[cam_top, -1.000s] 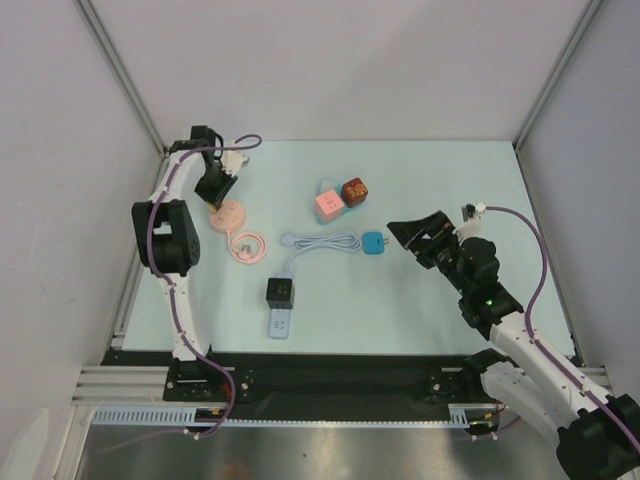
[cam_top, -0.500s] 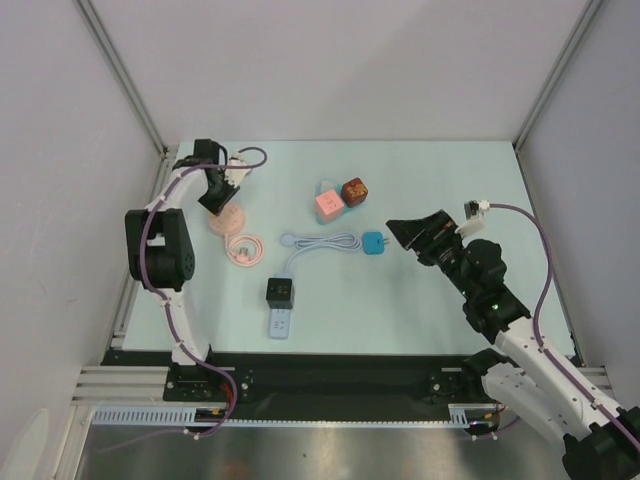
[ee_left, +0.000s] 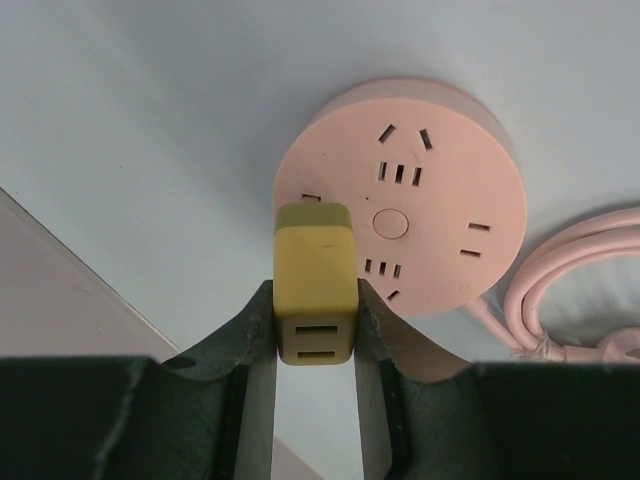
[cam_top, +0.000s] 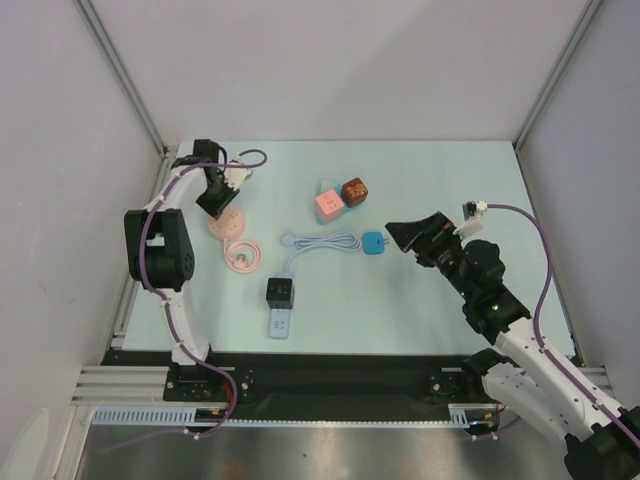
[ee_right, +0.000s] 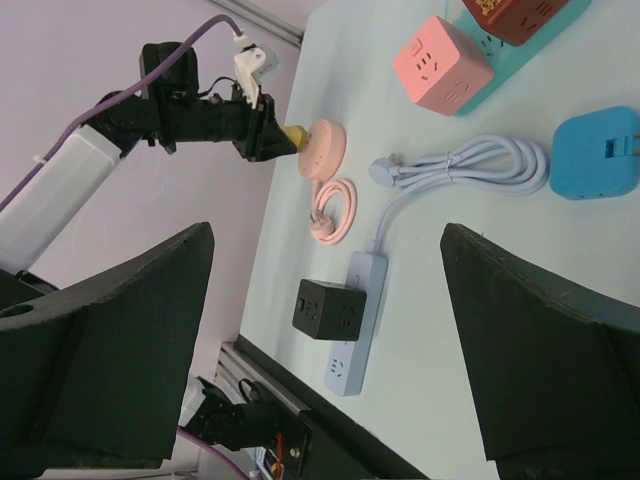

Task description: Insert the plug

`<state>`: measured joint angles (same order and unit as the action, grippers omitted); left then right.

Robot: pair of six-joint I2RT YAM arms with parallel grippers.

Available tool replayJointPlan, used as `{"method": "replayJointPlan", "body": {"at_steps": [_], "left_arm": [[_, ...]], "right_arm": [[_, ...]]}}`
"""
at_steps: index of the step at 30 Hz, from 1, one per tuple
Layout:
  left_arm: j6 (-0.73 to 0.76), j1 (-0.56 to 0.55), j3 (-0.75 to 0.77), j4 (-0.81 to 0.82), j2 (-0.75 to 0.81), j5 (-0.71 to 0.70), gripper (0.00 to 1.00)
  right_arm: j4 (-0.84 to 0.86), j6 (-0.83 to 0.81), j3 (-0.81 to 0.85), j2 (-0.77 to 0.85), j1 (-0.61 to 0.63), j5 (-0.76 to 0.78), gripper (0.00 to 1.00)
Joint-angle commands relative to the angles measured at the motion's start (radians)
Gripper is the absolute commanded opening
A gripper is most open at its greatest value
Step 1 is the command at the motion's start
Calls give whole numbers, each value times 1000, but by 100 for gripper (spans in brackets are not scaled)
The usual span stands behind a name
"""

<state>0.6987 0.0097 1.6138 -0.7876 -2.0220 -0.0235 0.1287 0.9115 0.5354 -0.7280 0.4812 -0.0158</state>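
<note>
A yellow plug (ee_left: 315,290) sits clamped between the dark fingers of my left gripper (ee_left: 315,325), its two-slot back face turned to the camera. Its front end meets the left rim of a round pink socket (ee_left: 410,210), right by a slot; whether its prongs are in cannot be told. From above, the left gripper (cam_top: 217,200) hangs over the pink socket (cam_top: 228,224) at the table's far left. My right gripper (cam_top: 408,237) stands open at mid-right, holding nothing. In the right wrist view its fingers (ee_right: 100,350) frame the table from afar.
The socket's pink cable (cam_top: 244,250) lies coiled beside it. A black cube adapter (cam_top: 280,292) sits on a light blue power strip (cam_top: 280,323), whose cable (cam_top: 322,241) loops to the middle. A blue adapter (cam_top: 373,243), a pink cube (cam_top: 329,205) and a brown cube (cam_top: 354,190) lie nearby.
The left arm has shifted only slightly while its gripper stayed at the pink socket with the plug. The right gripper has edged slightly.
</note>
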Motion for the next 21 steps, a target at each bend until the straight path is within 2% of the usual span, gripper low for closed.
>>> {"method": "replayJointPlan", "body": {"at_steps": [1,9,14,21], "left_arm": [[47,19,-5,-225,-151,39,0],[168,50,109,-243,-222,25,0],[209,49,164,-278,-288,39,0],[226,53,120,-260,-276,25,0]], "right_arm": [[3,-39,55,-14,7,16,100],[-15,-45,126,-126,46,-6,100],[-46,-62,147,-122,53,-6,100],[-80,-91,156,-91,91,42,100]]}}
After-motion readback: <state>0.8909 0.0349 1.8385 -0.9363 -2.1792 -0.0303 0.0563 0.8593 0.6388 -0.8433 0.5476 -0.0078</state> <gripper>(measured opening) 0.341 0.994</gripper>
